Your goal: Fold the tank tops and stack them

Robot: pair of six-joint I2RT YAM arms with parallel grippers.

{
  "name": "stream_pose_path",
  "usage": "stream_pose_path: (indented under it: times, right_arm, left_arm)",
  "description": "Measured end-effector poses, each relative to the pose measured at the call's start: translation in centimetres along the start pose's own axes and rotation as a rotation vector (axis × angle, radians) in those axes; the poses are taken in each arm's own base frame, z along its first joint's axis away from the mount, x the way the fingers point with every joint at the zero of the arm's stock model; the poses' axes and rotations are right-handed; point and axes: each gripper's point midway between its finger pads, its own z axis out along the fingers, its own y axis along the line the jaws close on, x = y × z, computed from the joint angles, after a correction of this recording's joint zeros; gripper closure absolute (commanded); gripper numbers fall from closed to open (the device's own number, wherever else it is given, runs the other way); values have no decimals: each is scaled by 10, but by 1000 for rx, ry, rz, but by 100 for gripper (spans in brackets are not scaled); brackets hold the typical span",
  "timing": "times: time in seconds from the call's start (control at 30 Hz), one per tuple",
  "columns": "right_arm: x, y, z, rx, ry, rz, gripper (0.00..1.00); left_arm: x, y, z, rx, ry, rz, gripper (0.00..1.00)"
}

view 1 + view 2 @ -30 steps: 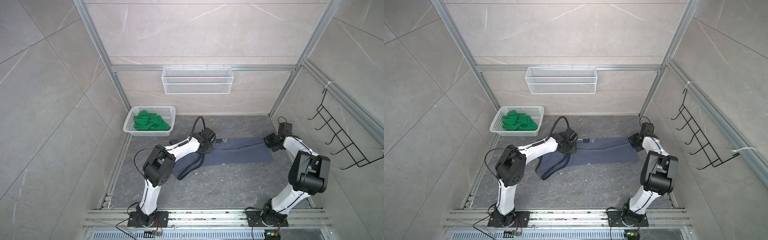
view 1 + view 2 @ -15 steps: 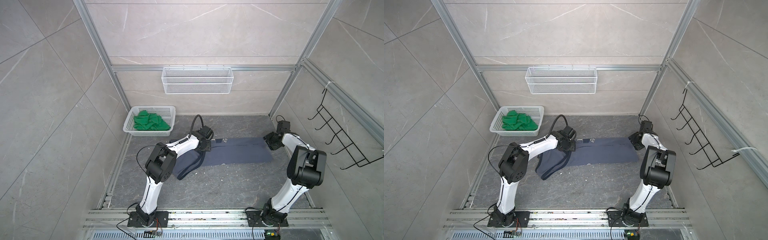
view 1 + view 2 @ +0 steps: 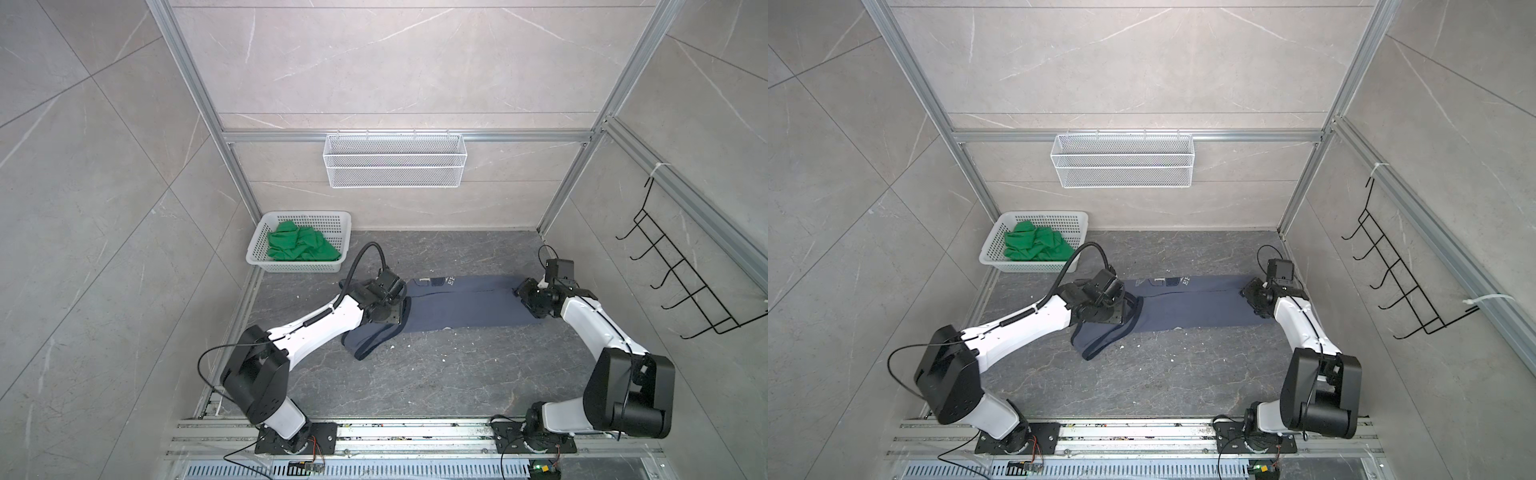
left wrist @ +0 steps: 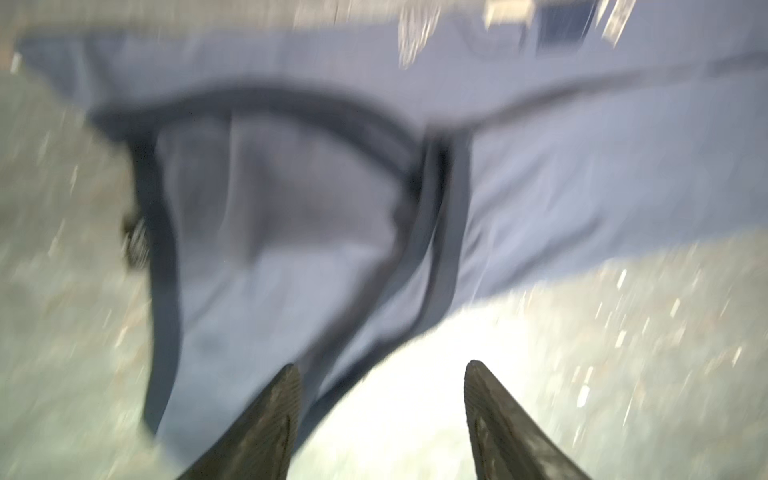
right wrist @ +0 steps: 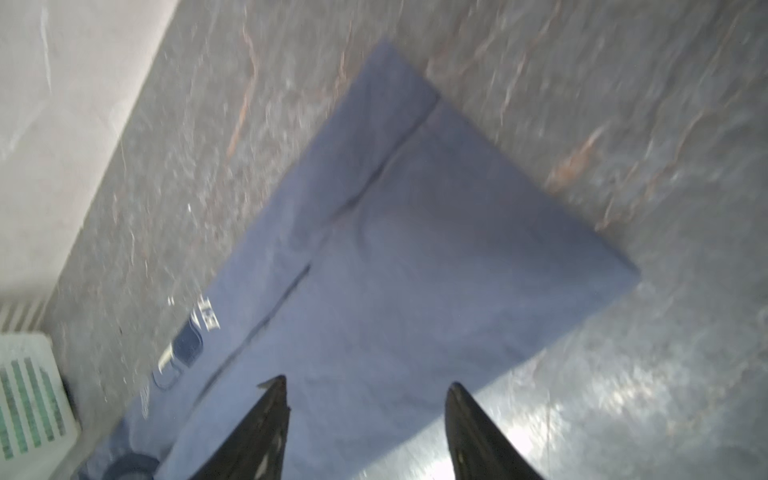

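Both grippers have let go. A second ago each was pinched shut on one end of the blue top [image 3: 457, 303]. Now the left gripper [image 4: 382, 374] and the right gripper [image 5: 365, 390] stand with jaws apart and nothing between them. Each has also drawn slightly away from its end of the cloth.

In both top views the blue top lies flat on the table [image 3: 415, 374] as a long band. It runs from 9 o'clock to 3 o'clock across the middle, with the white lettering showing at its 12 o'clock edge. The left gripper hangs over the strap end and the right over the hem corner. Whether either fingertip brushes the fabric I cannot tell (both wrist views are smeared).

This release probably marks the lengthwise fold as laid down. The hem end looks square, but the straps spill out toward 7 o'clock and may need tucking before a crosswise fold.

The green top [image 3: 299, 247] sits crumpled in the basket [image 3: 307, 216] at 10 o'clock, well apart from both arms. The task therefore looks less than half done, with no stack yet.
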Motion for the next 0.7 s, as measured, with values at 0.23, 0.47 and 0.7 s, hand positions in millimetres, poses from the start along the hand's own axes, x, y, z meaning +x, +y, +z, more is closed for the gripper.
stream_pose_path:
  times: [0.23, 0.47, 0.7]
  right_arm:
    - [31, -10, -3, -22, 64, -30, 38]
    - [37, -4, -2, -62, 93, -37, 38]
    - [38, -3, -2, -73, 101, -40, 38]
  left_arm:
    - [88, 36, 3, -180, 216, 79, 35]
    - [116, 64, 16, -341, 308, 93, 42]
    - [120, 75, 35, -427, 325, 91, 62]
